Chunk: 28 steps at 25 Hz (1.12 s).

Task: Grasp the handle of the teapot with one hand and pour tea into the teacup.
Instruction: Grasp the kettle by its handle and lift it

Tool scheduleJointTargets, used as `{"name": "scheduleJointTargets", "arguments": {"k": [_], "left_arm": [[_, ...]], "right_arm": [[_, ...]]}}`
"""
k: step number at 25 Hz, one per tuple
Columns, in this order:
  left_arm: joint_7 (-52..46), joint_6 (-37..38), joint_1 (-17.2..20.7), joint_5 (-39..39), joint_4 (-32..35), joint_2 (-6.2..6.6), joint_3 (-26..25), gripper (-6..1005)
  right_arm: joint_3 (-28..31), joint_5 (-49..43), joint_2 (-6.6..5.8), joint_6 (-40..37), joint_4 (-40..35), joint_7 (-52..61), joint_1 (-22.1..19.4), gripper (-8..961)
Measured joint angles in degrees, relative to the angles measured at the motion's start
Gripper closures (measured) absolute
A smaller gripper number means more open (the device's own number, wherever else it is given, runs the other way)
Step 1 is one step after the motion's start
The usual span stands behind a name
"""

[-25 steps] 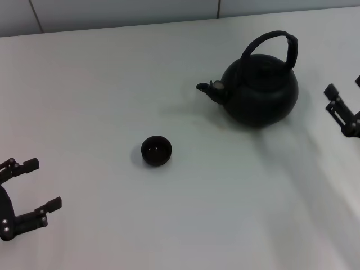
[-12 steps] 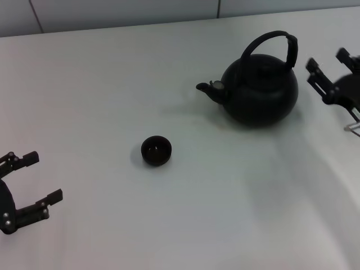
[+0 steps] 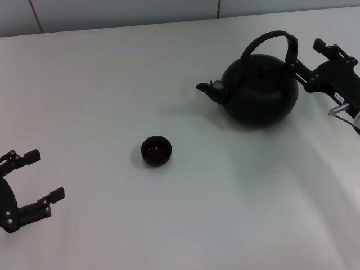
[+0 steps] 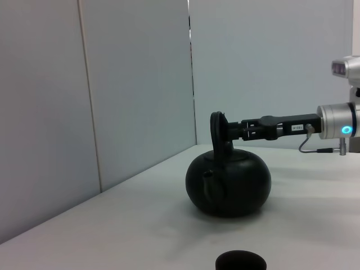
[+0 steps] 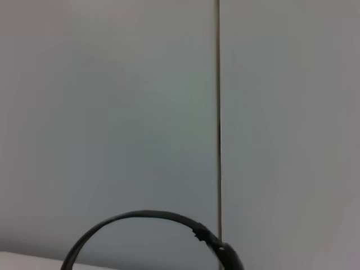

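The matte black teapot stands on the white table at the back right, spout pointing left. Its arched handle rises over the lid, with the thicker sleeve on the right side. My right gripper is open, level with the sleeve and just to its right, one fingertip close against it. The left wrist view shows the teapot with the right gripper reaching its handle. The right wrist view shows only the handle arch. The small dark teacup sits left of centre. My left gripper is open and empty at the front left.
The white table meets a grey panelled wall at the back. The teacup's rim also shows at the edge of the left wrist view.
My right gripper has moved from the table's right edge back and left, up to the sleeve of the teapot's handle. The teapot, teacup and left arm have barely moved.
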Motion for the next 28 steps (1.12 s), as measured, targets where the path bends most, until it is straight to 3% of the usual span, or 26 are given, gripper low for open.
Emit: {"name": "scheduleJointTargets", "arguments": {"k": [22,28], "left_arm": [[0.0,0.0,0.0,0.0,0.1,-0.19,-0.6,152],[0.0,0.1,-0.1,0.0,0.0,-0.19,-0.8,152]], "right_arm": [[-5.4,-0.2,-0.02,4.6,-1.3,3.0,1.9,325],[-5.4,-0.2,-0.01,4.6,-1.2,2.9,1.8,577]]}}
